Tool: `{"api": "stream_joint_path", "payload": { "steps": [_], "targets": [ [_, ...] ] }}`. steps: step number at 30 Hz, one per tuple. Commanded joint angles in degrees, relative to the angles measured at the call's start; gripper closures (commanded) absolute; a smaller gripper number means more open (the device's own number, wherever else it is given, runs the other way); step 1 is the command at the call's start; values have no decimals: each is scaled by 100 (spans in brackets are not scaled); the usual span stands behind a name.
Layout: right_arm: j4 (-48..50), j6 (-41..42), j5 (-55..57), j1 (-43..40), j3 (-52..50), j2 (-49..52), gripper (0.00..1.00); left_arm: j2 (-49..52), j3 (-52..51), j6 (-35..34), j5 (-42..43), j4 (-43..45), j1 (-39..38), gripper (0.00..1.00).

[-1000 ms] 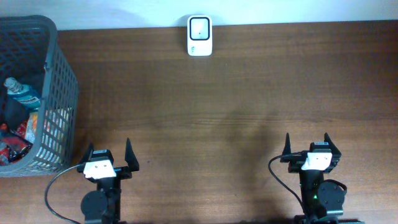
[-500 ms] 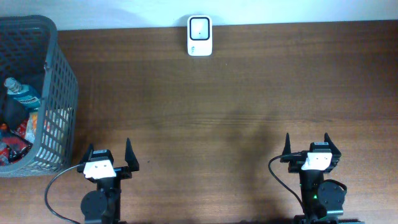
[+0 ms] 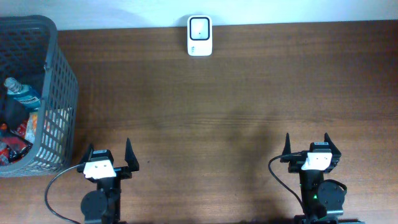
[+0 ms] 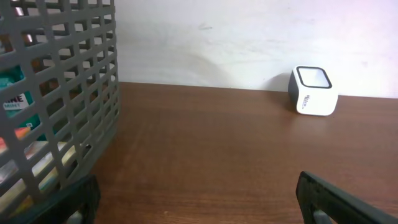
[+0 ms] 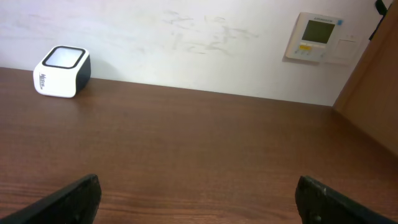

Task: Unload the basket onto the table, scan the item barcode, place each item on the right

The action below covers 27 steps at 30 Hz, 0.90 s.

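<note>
The white barcode scanner [image 3: 199, 36] stands at the table's far edge, near the middle; it also shows in the left wrist view [image 4: 313, 91] and the right wrist view [image 5: 61, 71]. A grey mesh basket [image 3: 62, 99] at the far left holds the items, among them a bottle with a blue label [image 3: 18, 92] and red packets [image 3: 12, 146]. No barcode shows. My left gripper [image 3: 109, 152] is open and empty at the front left, just right of the basket [image 4: 74, 93]. My right gripper [image 3: 307, 146] is open and empty at the front right.
The brown wooden table [image 3: 236, 106] ends at a white wall behind the scanner. A thermostat panel [image 5: 318, 36] hangs on that wall, and a wooden panel [image 5: 373, 93] rises at the far right.
</note>
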<state>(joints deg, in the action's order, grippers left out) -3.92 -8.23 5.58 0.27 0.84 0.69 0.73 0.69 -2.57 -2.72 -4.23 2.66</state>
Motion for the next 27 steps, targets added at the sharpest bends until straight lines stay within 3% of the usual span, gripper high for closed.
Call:
{"api": "stream_joint_path", "payload": {
  "steps": [1, 5, 8, 13, 15, 17, 21, 24, 27],
  "targets": [
    [-11, -35, 111, 48, -52, -33, 2, -33, -15, 103, 684, 9, 13, 1],
    [-11, -35, 111, 48, -52, -33, 2, -35, -15, 66, 1976, 651, 13, 1],
    [-11, -35, 111, 48, -52, -33, 2, -33, -15, 68, 3215, 1939, 13, 1],
    [-11, -35, 111, 48, -52, -33, 2, -33, 11, 63, 4041, 4391, 13, 1],
    [-9, -35, 111, 48, -52, -33, 2, -33, 195, 66, 4019, 4708, 13, 1],
    [-11, -35, 111, 48, -52, -33, 2, -33, 525, 70, 3895, 4522, 13, 1],
    [-11, -35, 111, 48, -52, -33, 2, 72, 1534, 378, 3425, 3294, 13, 1],
    [-11, -35, 111, 48, -52, -33, 2, 522, 2693, 1117, 3362, 1777, 13, 1],
    [-11, -35, 111, 48, -52, -33, 2, 1290, 3965, 1126, 2909, -11, 13, 1]
  ]
}}
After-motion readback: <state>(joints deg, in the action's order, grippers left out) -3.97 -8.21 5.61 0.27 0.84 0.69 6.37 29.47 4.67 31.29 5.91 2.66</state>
